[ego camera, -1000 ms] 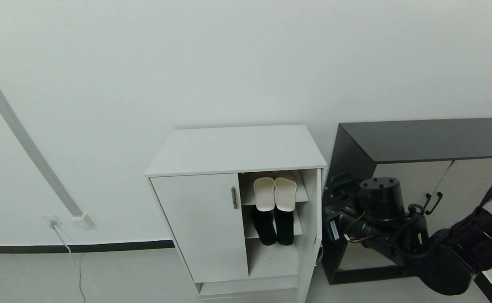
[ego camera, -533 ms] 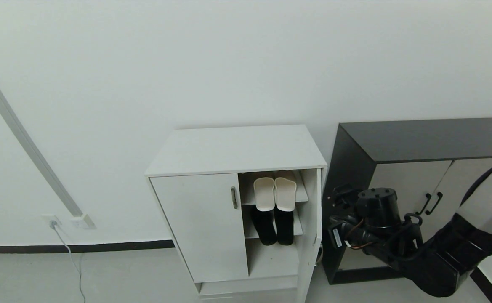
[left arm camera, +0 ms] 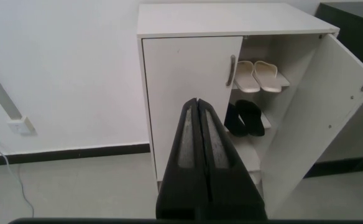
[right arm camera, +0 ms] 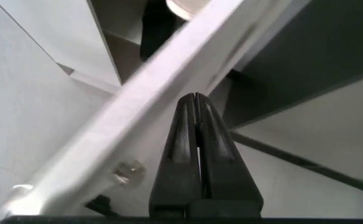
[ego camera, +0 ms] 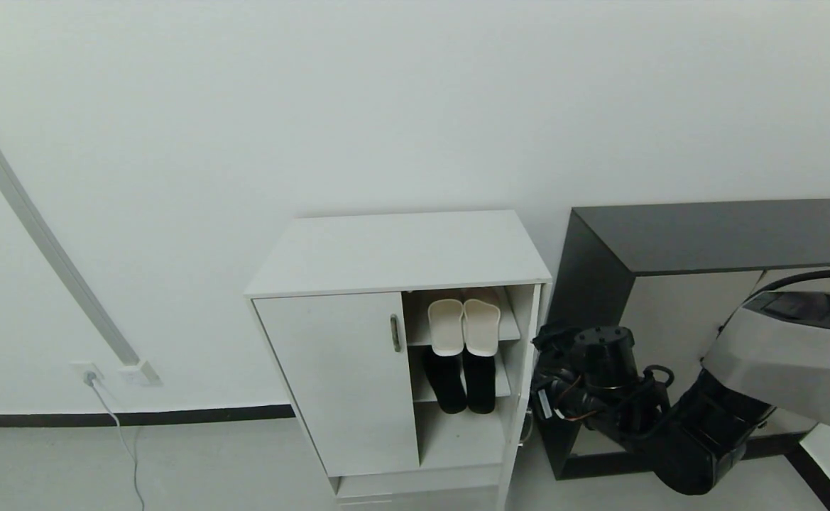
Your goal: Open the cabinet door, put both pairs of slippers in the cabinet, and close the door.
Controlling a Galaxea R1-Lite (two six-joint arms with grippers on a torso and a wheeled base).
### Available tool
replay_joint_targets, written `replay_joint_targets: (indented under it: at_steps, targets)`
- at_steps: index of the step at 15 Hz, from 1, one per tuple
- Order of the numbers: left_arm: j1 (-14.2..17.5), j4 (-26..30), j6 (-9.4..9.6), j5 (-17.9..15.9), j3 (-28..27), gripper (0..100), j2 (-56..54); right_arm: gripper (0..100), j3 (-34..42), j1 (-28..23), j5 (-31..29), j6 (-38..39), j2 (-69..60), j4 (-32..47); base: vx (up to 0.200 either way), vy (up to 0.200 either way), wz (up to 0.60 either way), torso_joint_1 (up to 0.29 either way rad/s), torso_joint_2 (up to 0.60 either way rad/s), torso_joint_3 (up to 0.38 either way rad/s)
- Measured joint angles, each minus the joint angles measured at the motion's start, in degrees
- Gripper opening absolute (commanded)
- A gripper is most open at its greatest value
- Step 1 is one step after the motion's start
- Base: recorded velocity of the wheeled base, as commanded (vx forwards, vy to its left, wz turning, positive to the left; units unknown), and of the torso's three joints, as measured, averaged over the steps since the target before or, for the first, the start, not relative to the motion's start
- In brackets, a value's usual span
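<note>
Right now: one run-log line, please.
white slippers, black slippers: shelved | door: open | right gripper: shut, beside door | left gripper: shut

Near the centre of the head view, the white cabinet point(ego camera: 393, 252) stands on the pale floor point(ego camera: 209, 461), its open right half showing two shelves. The upper shelf point(ego camera: 508, 325) carries the white slippers point(ego camera: 464, 328), side by side and touching (their near ends jut past the shelf's front edge). Just below, the middle shelf point(ego camera: 503, 383) carries the black slippers point(ego camera: 463, 383), likewise paired and overhanging. At the right, a black cabinet point(ego camera: 720, 234) stands on the floor just beside the white one. At the lower left, a grey cable point(ego camera: 129, 451) trails down onto the floor.
</note>
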Motion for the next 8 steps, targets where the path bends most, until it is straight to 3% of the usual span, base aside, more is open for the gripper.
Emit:
replay_joint_targets:
  at_steps: [5, 8]
  targets:
    - [0.0, 0.0, 0.02, 0.0, 0.0, 0, 0.0, 0, -10.41, 1.99, 0.0, 2.82, 6.1, 0.0, 0.0, 0.0, 0.0, 0.0, 0.0, 0.0]
    - [-0.05, 0.0, 0.0, 0.0, 0.0, 0, 0.0, 0, -12.51, 3.01, 1.01, 5.47, 7.72, -2.35, 0.0, 0.0, 0.0, 0.0, 0.0, 0.0]
